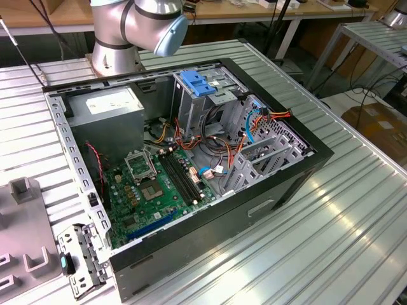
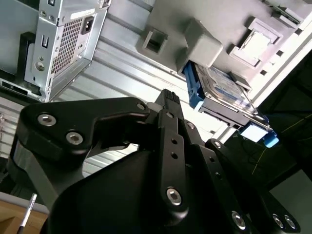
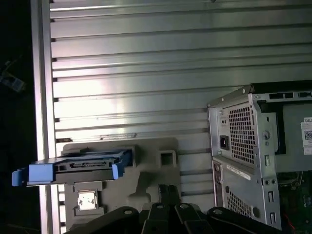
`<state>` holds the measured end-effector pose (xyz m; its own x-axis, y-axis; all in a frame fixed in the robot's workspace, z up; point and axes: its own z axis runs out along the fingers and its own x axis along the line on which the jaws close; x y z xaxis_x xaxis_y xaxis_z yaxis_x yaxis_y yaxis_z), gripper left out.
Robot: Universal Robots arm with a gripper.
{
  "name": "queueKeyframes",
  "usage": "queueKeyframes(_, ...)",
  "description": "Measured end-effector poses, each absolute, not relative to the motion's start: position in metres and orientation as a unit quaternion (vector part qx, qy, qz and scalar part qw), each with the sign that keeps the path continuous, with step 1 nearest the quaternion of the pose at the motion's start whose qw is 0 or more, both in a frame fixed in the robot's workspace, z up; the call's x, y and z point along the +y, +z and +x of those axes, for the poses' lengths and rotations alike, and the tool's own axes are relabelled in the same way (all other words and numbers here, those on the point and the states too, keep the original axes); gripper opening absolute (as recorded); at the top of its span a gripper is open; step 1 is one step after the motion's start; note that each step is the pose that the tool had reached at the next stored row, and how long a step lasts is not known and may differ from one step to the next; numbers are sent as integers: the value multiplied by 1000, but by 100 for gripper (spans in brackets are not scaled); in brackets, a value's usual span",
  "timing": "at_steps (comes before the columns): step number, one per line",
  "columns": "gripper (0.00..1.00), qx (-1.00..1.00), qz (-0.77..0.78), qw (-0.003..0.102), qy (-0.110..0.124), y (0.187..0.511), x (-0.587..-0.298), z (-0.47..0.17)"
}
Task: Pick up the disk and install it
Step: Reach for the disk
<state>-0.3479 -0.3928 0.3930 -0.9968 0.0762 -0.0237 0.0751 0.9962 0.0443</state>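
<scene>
The disk is a flat drive in a bright blue carrier frame, resting in a grey moulded holder on the ribbed metal table. In the second wrist view the disk shows its silver face and blue edge, beyond the black fingers. My gripper hovers apart from the disk, between the holder and the open computer case. Its two fingers lie together with nothing between them; in the second wrist view the gripper points toward the holder.
The open black computer case lies on the table, holding a motherboard, a power supply and a metal drive cage with a blue latch. The arm's base stands behind it. Part of the grey holder sits at the exterior view's left.
</scene>
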Motion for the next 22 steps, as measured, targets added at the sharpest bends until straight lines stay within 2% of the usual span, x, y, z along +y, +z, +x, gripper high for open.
queueKeyframes(22,11,999,38,12,22,391,-390,-441)
